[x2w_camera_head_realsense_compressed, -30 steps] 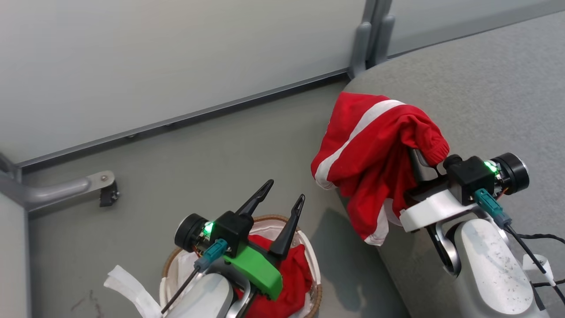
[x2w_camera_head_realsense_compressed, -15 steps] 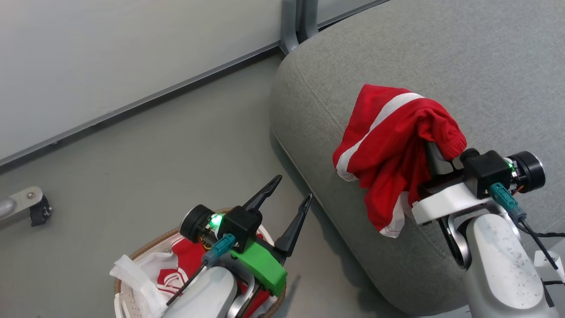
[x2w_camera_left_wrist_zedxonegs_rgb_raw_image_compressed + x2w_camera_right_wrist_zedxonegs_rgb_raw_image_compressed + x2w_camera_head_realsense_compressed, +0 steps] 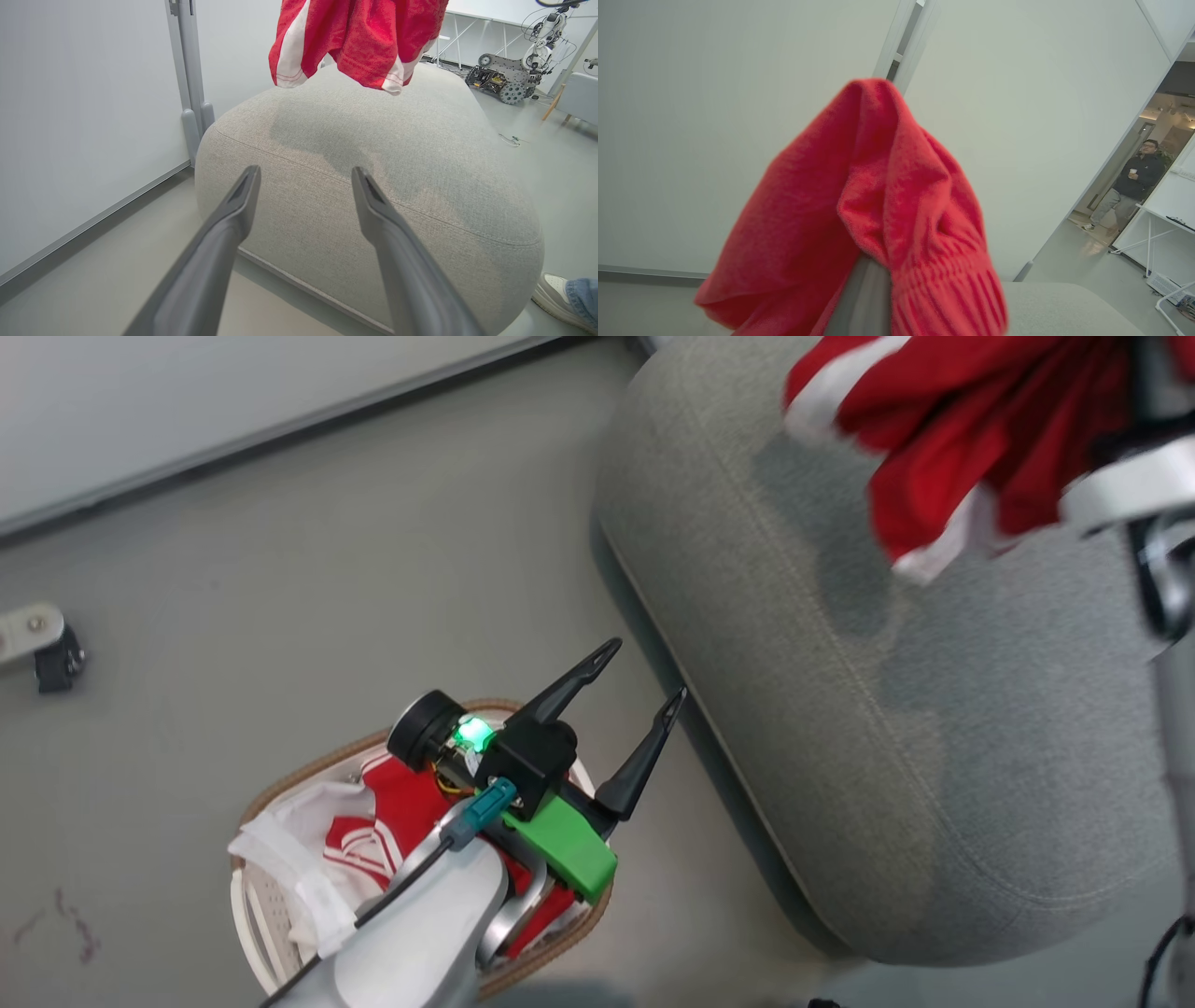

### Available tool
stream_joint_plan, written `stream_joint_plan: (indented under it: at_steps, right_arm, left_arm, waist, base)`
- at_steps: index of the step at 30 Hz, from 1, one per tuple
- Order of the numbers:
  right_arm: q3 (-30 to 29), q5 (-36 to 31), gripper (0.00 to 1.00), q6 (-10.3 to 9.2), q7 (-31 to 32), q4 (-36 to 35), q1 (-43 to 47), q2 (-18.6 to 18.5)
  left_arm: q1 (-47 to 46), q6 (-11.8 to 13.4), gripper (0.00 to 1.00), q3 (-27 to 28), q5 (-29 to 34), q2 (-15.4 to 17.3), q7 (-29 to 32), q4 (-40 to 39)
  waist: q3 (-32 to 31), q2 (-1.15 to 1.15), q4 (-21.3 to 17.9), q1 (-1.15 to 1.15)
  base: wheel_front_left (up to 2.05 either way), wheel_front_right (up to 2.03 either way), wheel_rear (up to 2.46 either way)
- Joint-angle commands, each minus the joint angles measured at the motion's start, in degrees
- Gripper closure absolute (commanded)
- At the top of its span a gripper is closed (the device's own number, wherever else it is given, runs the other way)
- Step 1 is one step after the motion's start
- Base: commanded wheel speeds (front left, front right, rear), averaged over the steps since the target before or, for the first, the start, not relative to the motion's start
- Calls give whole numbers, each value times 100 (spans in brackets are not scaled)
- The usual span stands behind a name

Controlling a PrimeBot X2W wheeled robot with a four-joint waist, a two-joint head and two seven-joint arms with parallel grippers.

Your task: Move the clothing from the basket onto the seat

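The right claw is clamped on the red shorts, with its fingers buried in the cloth. The shorts hang above the seat, over its top near one rounded corner. They are clear of the upholstery and throw a shadow on it. The basket stands on the floor just beside the seat's long edge. The red shirt lies in it on the white liner. The left claw hovers above the basket on the side toward the seat. Its two dark fingers are spread apart and empty, pointing at the seat's flank.
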Motion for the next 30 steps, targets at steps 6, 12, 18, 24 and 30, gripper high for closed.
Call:
stream_joint_plan:
  at_steps: [6, 12, 18, 24, 30]
  right_arm:
    - [-624, 128, 100, -8, -14, 863, -951, -679]
    - [-931, -28, 100, -8, -14, 1453, -1143, -789]
    - [-982, -187, 100, -8, -14, 1591, -801, -436]
    - [-936, -157, 96, -8, -13, 1546, -505, -158]
    - [-956, -205, 0, -8, -13, 1434, -210, 86]
  left_arm:
    - [-486, -17, 0, -107, 102, 151, -5, -155]
    - [-673, -17, 0, -52, 186, 258, -5, -256]
    - [-706, -17, 0, 24, 241, 337, -5, -269]
    - [-668, -17, 0, 59, 230, 376, -5, -241]
    - [-659, -17, 0, 84, 167, 434, -5, -184]
  waist:
    - [1148, 0, 733, 0]
    - [1588, 0, 836, 0]
    - [1829, 0, 751, 0]
    - [1831, 0, 630, 0]
    - [1716, 0, 535, 0]
  base:
    - [0, 0, 0]
    - [0, 0, 0]
    - [0, 0, 0]
    - [0, 0, 0]
    - [0, 0, 0]
